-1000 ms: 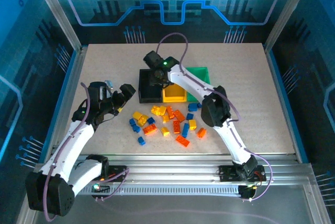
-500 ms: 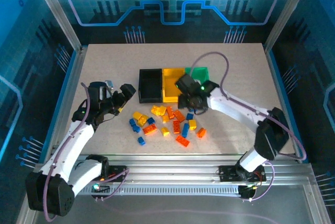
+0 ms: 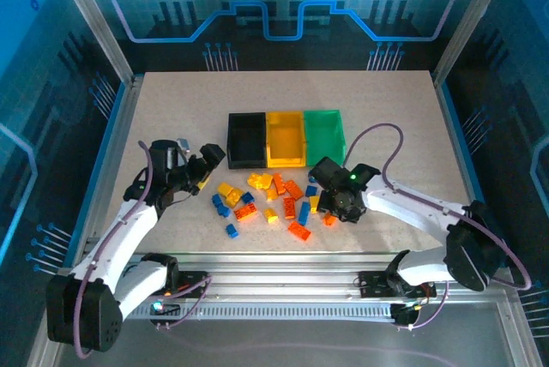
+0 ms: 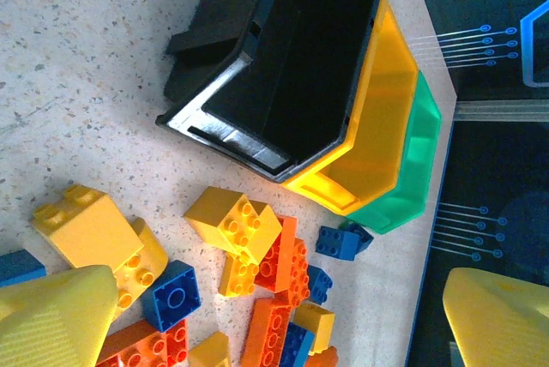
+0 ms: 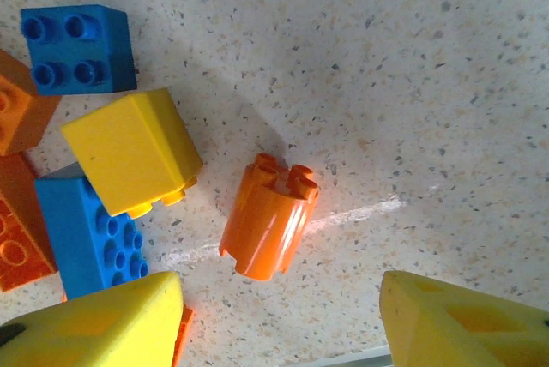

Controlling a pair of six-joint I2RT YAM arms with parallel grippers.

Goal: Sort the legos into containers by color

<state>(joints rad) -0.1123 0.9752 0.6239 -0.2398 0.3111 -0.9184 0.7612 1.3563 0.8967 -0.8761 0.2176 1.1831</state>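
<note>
The legos (image 3: 273, 198) lie in a loose pile of yellow, orange and blue bricks in front of the containers: a black bin (image 3: 245, 140), a yellow bin (image 3: 286, 138) and a green bin (image 3: 324, 135) joined in a row. My right gripper (image 5: 279, 298) is open at the pile's right edge. A round orange brick (image 5: 269, 215) lies on its side just ahead of the fingertips, touching neither. My left gripper (image 3: 206, 168) hovers wide open at the pile's left edge, holding nothing. In its wrist view the black bin (image 4: 292, 67) looks empty.
A yellow brick (image 5: 130, 151) and two blue bricks (image 5: 79, 47) (image 5: 90, 230) lie close left of the round orange one. Bare tabletop (image 3: 403, 144) stretches to the right of the bins. A metal rail (image 3: 300, 264) runs along the near edge.
My right arm has swung from over the black bin down to the pile's right edge, over the round orange brick, its jaws narrowing a little. The left arm has barely shifted.
</note>
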